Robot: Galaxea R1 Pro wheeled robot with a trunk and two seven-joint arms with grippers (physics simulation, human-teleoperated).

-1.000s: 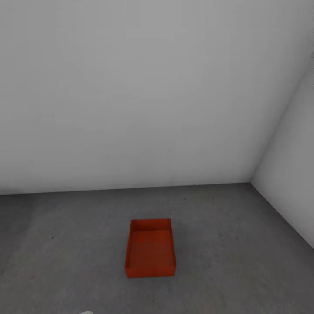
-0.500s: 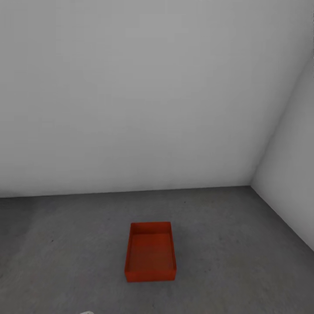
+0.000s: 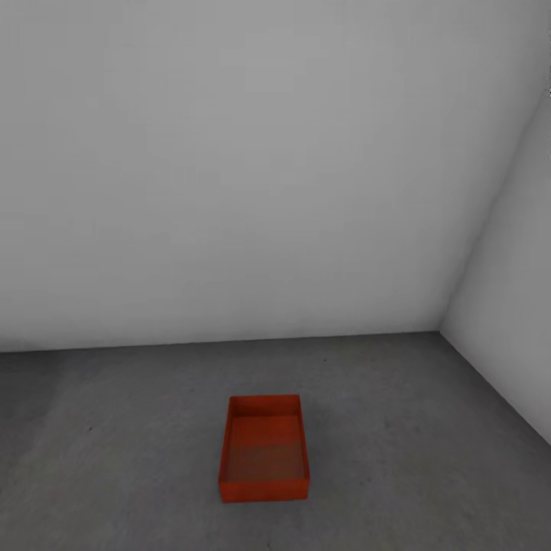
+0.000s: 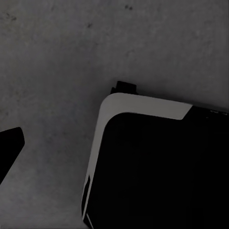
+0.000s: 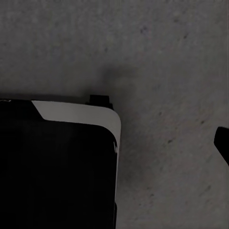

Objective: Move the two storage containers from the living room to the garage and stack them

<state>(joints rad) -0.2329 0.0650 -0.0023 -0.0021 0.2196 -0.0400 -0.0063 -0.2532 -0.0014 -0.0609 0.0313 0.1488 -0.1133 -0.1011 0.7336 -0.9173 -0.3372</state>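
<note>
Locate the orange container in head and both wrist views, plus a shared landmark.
Head: orange container low centre, on the grey floor near the wall corner.
Left wrist: not in it.
Right wrist: not in it.
Shared landmark: the speckled grey floor.

Orange-red storage container, plain, inside slightly lighter than its rim, at 6 o'clock in head view. Floor dark grey, mottled with small darker specks. Walls plain white-grey. In wrist views, robot base black with 1 light grey-white edge band.
</note>
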